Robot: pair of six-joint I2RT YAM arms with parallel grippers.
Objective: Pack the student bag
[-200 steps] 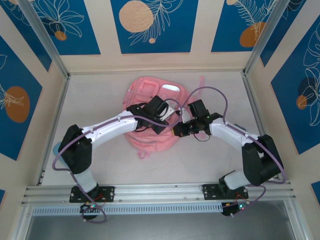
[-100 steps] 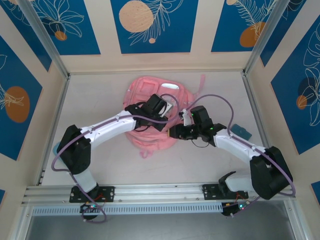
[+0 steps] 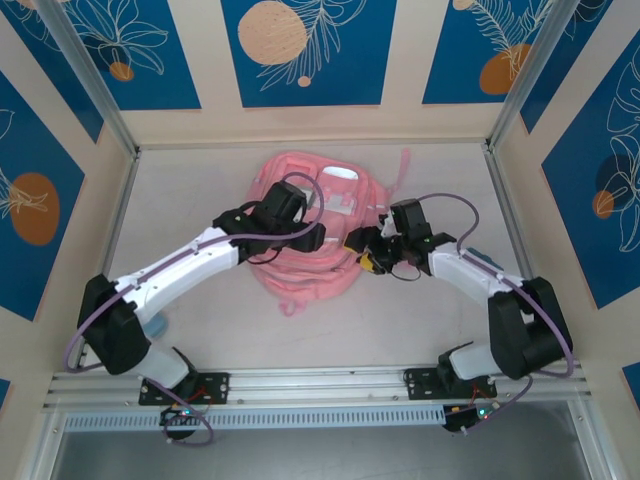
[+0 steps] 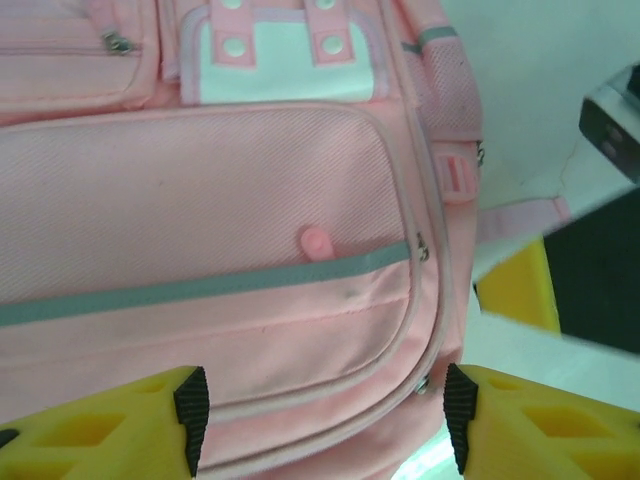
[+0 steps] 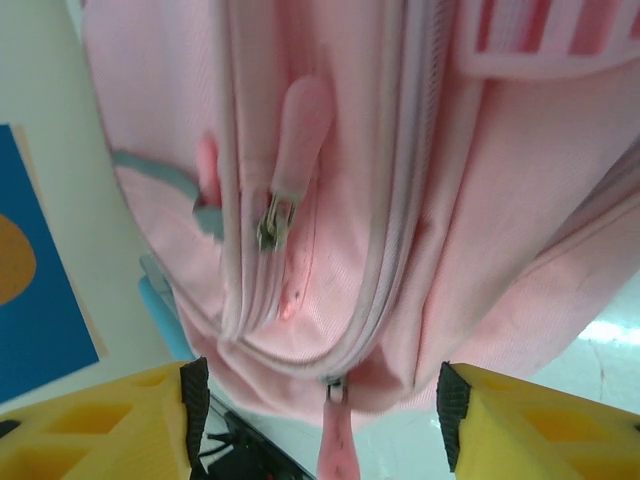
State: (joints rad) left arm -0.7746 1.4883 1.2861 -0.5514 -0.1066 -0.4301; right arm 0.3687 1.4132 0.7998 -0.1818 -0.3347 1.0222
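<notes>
The student bag [image 3: 305, 262] is a pink backpack lying flat in the middle of the table. My left gripper [image 3: 314, 238] hovers over its front pocket [image 4: 200, 200], jaws open, nothing between the black pads [image 4: 190, 415]. A grey strip [image 4: 200, 290] crosses the pocket. My right gripper [image 3: 367, 255] sits at the bag's right side, also open. In the right wrist view its jaws [image 5: 320, 415] straddle the bag's zipped edge [image 5: 390, 250], with a pink zip pull [image 5: 336, 445] hanging between them, untouched. A second pink pull [image 5: 300, 120] lies higher up.
A teal object [image 3: 483, 264] lies right of the right forearm. A pale blue thing [image 3: 155, 326] lies by the left arm's elbow. A pink strap [image 3: 403, 165] trails off toward the back wall. Metal frame posts stand at the back corners.
Both grippers have opened from shut. The left arm has drawn back to the left over the bag. The right gripper has stayed at the bag's right side.
</notes>
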